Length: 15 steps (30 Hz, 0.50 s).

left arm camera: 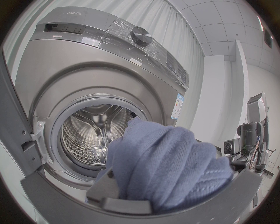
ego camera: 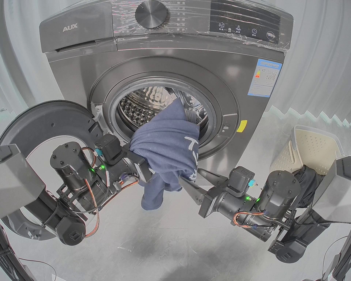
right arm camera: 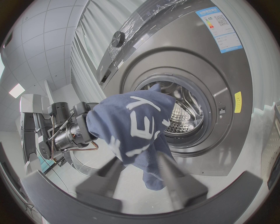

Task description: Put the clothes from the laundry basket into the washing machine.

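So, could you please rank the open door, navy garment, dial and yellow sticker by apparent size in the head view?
open door
navy garment
dial
yellow sticker
The door is nearest the camera, though clearly largest.

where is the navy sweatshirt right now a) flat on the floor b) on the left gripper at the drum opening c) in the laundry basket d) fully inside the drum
B: the left gripper holds the navy sweatshirt up at the mouth of the washing machine, one end hanging below.
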### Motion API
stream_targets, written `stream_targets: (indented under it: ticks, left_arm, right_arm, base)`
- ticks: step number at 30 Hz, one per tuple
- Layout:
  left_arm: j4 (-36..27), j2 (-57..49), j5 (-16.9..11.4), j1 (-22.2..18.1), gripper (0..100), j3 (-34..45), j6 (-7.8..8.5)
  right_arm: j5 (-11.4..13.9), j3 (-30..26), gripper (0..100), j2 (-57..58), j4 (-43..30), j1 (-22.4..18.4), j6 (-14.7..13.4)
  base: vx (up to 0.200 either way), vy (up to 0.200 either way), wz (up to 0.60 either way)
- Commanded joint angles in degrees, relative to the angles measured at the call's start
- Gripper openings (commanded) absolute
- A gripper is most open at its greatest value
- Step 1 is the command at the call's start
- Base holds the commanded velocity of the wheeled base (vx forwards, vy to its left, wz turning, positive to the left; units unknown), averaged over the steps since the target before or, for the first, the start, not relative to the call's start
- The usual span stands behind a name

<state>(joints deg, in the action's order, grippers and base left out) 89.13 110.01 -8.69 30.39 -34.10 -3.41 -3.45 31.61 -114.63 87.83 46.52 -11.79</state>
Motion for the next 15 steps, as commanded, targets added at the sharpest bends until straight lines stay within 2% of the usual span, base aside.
stream_targets:
  ticks: [1, 2, 3, 6, 9, 11, 12, 15]
  left_arm:
    - [-0.4, -1.9, -0.3, 0.1, 0, 0.2, 0.16]
    - [-0.4, -1.9, -0.3, 0.1, 0, 0.2, 0.16]
    - [-0.4, -2.6, -0.4, 0.3, 0, 0.5, -0.01]
    - [-0.3, -2.9, -0.3, 0.6, 0, 1.6, 0.07]
    - [-0.3, -3.6, -0.3, 0.5, 0, 7.1, 1.04]
    - [-0.2, -4.3, -0.3, 0.5, 0, 8.5, 0.95]
    - [-0.3, -5.3, -0.5, 0.3, 0, 9.4, 0.43]
    - [-0.3, -6.4, -0.4, -1.2, 0, 9.9, 1.04]
  right_arm:
    - [6.6, -12.3, 100, 7.6, 0.1, 0.6, 3.4]
    - [6.6, -12.3, 100, 7.6, 0.1, 0.6, 3.4]
    - [9.8, -16.2, 100, 8.8, 0.1, 1.7, 4.8]
    - [9.7, -18.0, 100, 9.3, 0.0, 2.3, 5.1]
    - [10.0, -20.4, 100, 10.0, 0.1, 1.3, 5.4]
    - [10.0, -20.5, 100, 10.0, 0.1, 1.0, 5.4]
    - [10.0, -20.4, 100, 9.7, 0.2, 0.4, 5.4]
    - [9.9, -19.7, 100, 9.5, 0.3, -3.7, 5.5]
  base:
    - [0.0, 0.0, 0.0]
    - [0.0, 0.0, 0.0]
    - [0.0, 0.0, 0.0]
    - [0.0, 0.0, 0.0]
    - [0.0, 0.0, 0.0]
    - [0.0, 0.0, 0.0]
    - [0.0, 0.0, 0.0]
    - [0.0, 0.0, 0.0]
